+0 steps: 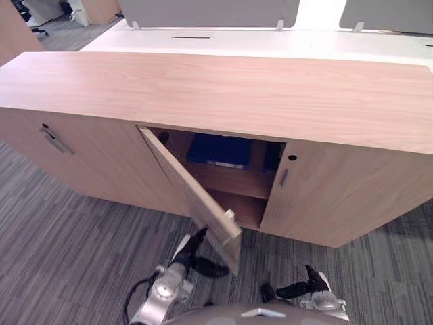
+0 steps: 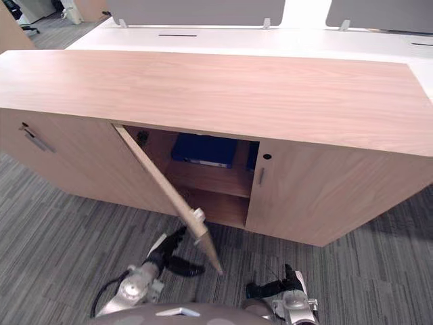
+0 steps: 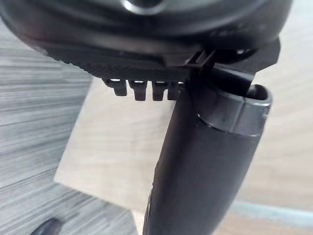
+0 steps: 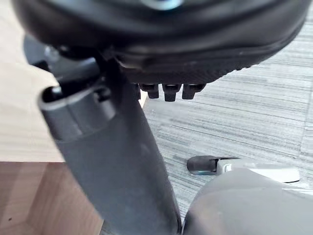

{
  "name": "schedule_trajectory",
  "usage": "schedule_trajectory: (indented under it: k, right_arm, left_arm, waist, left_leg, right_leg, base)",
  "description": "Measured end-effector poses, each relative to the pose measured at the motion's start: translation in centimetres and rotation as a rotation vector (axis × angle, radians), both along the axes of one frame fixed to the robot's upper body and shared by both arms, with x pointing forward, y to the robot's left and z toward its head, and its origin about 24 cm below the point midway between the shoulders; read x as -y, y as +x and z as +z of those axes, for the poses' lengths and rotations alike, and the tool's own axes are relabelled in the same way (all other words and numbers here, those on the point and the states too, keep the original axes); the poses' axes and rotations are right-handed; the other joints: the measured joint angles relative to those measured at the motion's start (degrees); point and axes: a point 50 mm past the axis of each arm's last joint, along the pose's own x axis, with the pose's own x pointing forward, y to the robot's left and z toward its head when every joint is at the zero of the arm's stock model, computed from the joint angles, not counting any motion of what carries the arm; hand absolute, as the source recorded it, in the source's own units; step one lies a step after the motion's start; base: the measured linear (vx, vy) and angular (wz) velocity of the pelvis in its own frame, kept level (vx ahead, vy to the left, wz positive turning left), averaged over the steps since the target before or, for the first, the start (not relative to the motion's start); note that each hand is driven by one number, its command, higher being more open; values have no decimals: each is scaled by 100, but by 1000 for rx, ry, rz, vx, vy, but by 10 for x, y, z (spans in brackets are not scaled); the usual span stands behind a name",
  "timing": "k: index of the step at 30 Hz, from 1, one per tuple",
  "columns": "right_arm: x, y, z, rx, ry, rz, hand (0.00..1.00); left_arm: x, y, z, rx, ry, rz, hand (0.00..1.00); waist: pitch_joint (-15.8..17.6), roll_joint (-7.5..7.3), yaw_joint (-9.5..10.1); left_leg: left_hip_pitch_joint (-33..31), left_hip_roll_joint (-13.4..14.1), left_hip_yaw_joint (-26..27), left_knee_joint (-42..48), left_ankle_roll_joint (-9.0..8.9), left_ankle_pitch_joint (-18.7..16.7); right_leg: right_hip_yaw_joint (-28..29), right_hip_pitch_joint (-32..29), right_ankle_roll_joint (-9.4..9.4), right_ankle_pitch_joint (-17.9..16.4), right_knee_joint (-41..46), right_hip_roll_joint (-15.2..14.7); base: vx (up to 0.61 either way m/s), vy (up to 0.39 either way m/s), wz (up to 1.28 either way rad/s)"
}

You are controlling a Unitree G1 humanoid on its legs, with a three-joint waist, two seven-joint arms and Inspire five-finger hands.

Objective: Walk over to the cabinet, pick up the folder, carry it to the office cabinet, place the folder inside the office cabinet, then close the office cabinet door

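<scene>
Long light-wood office cabinet [image 1: 203, 95] stood across the view on grey striped carpet [image 1: 67, 244]. Its middle wooden door [image 1: 186, 186] stood open, with the free edge swung out toward 6 o'clock. A blue folder [image 1: 220, 150] lay flat on the upper shelf inside, at 12 o'clock from the door's free edge. Neither hand touched the folder.

Left hand [image 1: 193, 252] was at 6 o'clock in the head view, beside the outer face of the door near its lower corner. Its fingers [image 3: 139, 89] were straight and held nothing. I could not tell whether they touched the door.

Right hand [image 1: 301, 289] was low at 5 o'clock over the carpet, relaxed and empty.

White desk [image 1: 270, 42] stood behind the cabinet, at 12 o'clock.
</scene>
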Motion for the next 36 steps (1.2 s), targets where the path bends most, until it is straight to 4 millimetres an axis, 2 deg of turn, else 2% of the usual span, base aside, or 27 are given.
schedule_trajectory:
  k: [6,12,16,21,24,26,28,30,32,35,36]
  right_arm:
    - [2,-13,-4,-33,5,-64,100]
    - [0,-8,-3,-18,-6,-64,100]
    - [-1,-6,-2,-11,-13,-71,100]
    - [-3,-8,-3,-14,-12,-74,100]
    - [-4,-8,-3,-16,-9,-75,100]
    - [-4,-10,-4,-21,-8,-82,100]
    - [-4,-13,-5,-27,-4,-96,100]
    - [-4,-15,-6,-35,2,-119,100]
    - [-4,-16,-6,-37,9,-134,100]
    - [-5,-15,-7,-44,22,-152,100]
    - [-6,-14,-7,-42,26,-153,100]
  left_arm:
    - [-3,23,6,57,47,57,100]
    - [-10,41,14,113,59,180,100]
    - [-15,43,16,126,56,248,100]
    - [-14,44,16,126,49,250,100]
    - [-14,41,14,118,37,270,100]
    - [-15,34,8,83,39,271,100]
    - [-19,19,-3,26,39,278,100]
    - [-25,2,-14,-47,39,289,100]
    - [-31,-11,-25,-119,50,307,100]
    - [-44,-37,-43,-241,68,368,100]
    - [-50,-49,-49,-293,75,405,100]
  waist:
    - [-8,11,-267]
    - [5,-25,-336]
    - [11,-35,-418]
    - [44,-92,-439]
    - [48,-120,-429]
    - [55,-124,-413]
    - [66,-143,-400]
    - [83,-175,-297]
    - [122,-220,-236]
    - [152,-255,-175]
    - [158,-268,-149]
  left_leg:
    - [0,31,129,-62,-16,-7]
    - [-131,30,467,-66,-57,-53]
    - [-120,38,558,-17,-18,-67]
    - [33,50,568,-7,-7,-92]
    - [140,62,584,2,-62,-146]
    - [210,90,597,9,-77,-155]
    - [259,179,634,143,-129,-241]
    - [237,275,671,339,-176,-343]
    - [206,304,629,399,-144,-321]
    - [179,262,-135,448,-134,-341]
    - [192,256,-134,439,-126,-346]
  right_leg:
    - [193,-130,-9,24,4,70]
    - [532,-437,32,118,8,98]
    - [692,-500,35,158,11,131]
    - [692,-355,40,183,5,142]
    - [691,-251,36,180,-18,147]
    - [693,-186,25,173,-20,165]
    - [707,-94,2,159,-20,230]
    - [746,-67,-12,159,-21,304]
    - [745,-68,-23,163,-21,334]
    - [744,-74,-30,168,-23,359]
    - [742,-66,-31,168,-24,353]
  base:
    - [39,-6,-18]
    - [37,11,-28]
    - [29,10,-25]
    - [10,10,-5]
    - [-13,5,-3]
    - [5,-10,-5]
    - [20,-28,-10]
    - [24,-40,-15]
    - [18,-36,-2]
    - [15,-33,0]
    - [0,0,0]
